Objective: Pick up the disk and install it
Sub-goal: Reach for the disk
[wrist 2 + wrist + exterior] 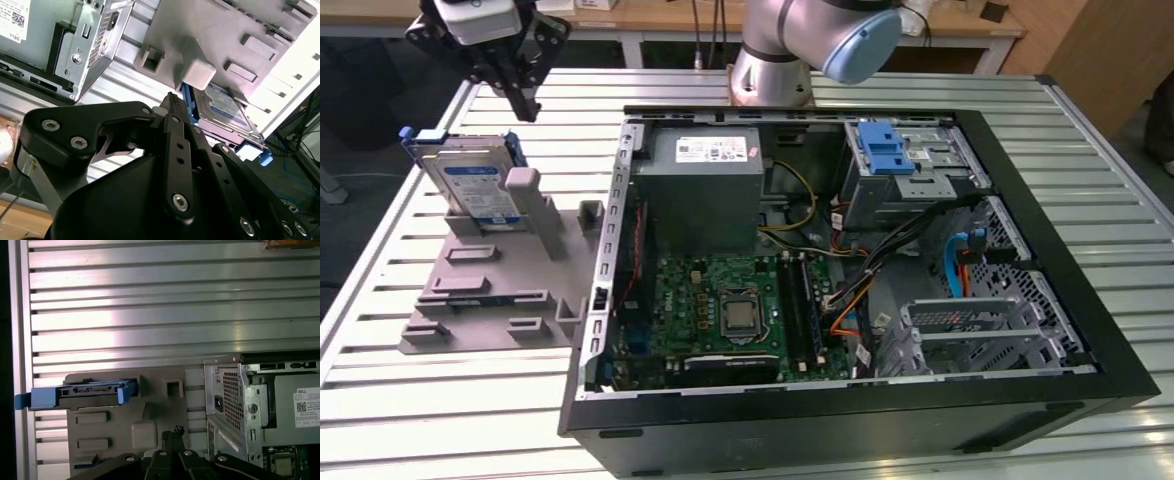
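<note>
There is one disk (471, 185), one pincer (526, 108), one grey moulded stand (494, 290) and one open computer case (854, 420), all on a ribbed metal counter (881, 90). The pincer hangs above the disk and apart from it, touching nothing. Its black fingers seem to be pressed together at the tip, though the linkage in the second wrist view covers much of them. The disk stands on its long edge in a slot of the stand below and to one side of the pincer, a flat silver slab with a blue-and-white label and a blue plastic frame. A square grey post of the stand hides part of its face. In the first wrist view the disk (75, 394) shows edge-on as a thin blue-rimmed bar. In the second wrist view the disk (225, 107) is partly cut off behind the pincer (172, 100). The case lies well off to the side of the pincer, holding one grey metal power supply (707, 195) with a white sticker, one green board (720, 300) and one blue ridged latch (891, 150). Its tangled cables are hard to count.
</note>
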Robot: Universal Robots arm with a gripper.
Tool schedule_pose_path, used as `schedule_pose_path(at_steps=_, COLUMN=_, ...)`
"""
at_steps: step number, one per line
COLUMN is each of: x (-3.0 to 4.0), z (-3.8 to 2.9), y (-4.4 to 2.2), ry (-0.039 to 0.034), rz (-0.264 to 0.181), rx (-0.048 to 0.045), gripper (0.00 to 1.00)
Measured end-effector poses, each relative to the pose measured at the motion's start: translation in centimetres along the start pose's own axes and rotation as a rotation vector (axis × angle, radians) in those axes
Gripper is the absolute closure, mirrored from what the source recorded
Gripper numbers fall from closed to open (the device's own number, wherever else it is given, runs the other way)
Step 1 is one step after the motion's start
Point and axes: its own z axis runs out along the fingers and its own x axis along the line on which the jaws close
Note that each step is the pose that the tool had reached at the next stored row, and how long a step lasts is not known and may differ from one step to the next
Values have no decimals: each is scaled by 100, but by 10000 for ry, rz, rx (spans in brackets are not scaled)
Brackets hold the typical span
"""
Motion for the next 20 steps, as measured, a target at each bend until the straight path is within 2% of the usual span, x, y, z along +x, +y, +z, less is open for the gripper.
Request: schedule_pose_path(at_steps=20, x=261, z=22, y=12, ry=5, rz=0, rx=0, gripper=89)
